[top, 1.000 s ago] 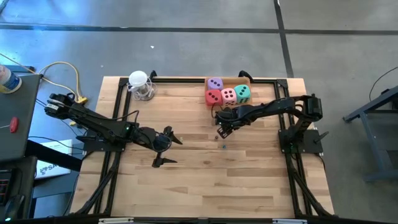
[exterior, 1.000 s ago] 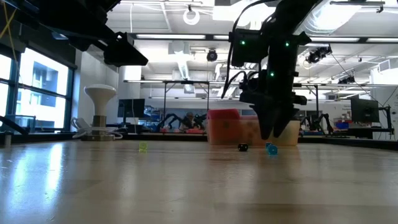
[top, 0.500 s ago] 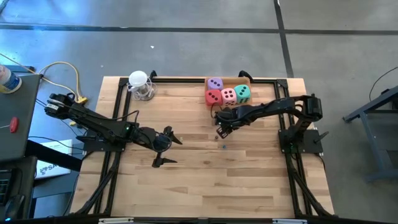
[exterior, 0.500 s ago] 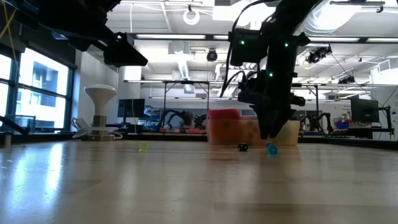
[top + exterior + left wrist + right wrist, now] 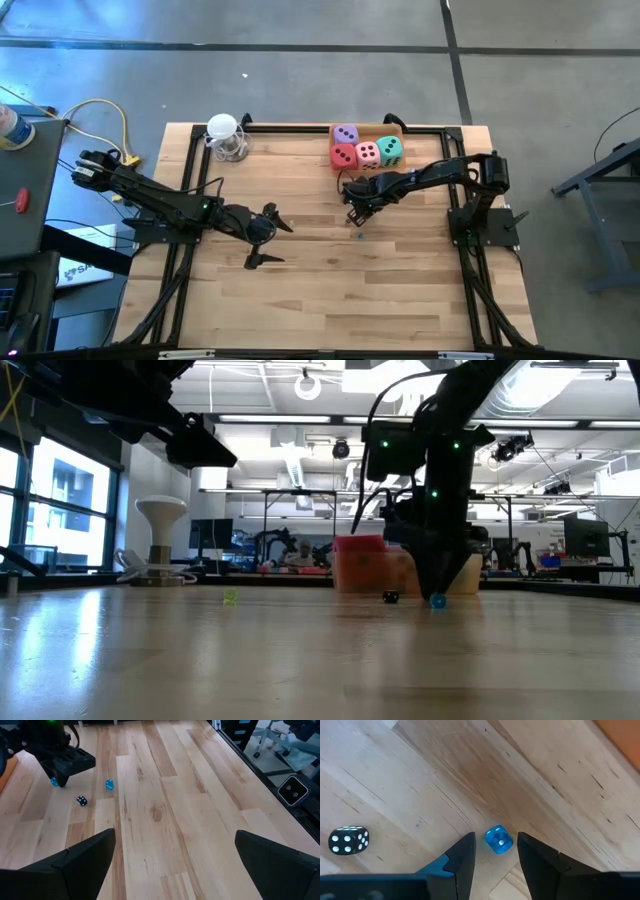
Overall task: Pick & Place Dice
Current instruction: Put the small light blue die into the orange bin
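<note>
Four dice at the table's [image 5: 300, 290] far edge: purple [image 5: 345, 134] behind red [image 5: 343, 156], pink [image 5: 367, 153], teal [image 5: 389, 150] in a touching row.

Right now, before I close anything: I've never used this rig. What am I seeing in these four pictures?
They show two dark robot arms at a wooden table. The high view looks straight down on it, the low view looks level across it, and each wrist view looks out past that arm's own fingers.

At the far edge sit four large dice: red, pink, teal and purple. Just in front of them the right gripper points down. Its wrist view shows the fingers open on either side of a small blue die, not touching it. A small black die and a second blue die lie nearby.

The left gripper waits wide open above the middle of the table. Neither gripper holds anything.
</note>
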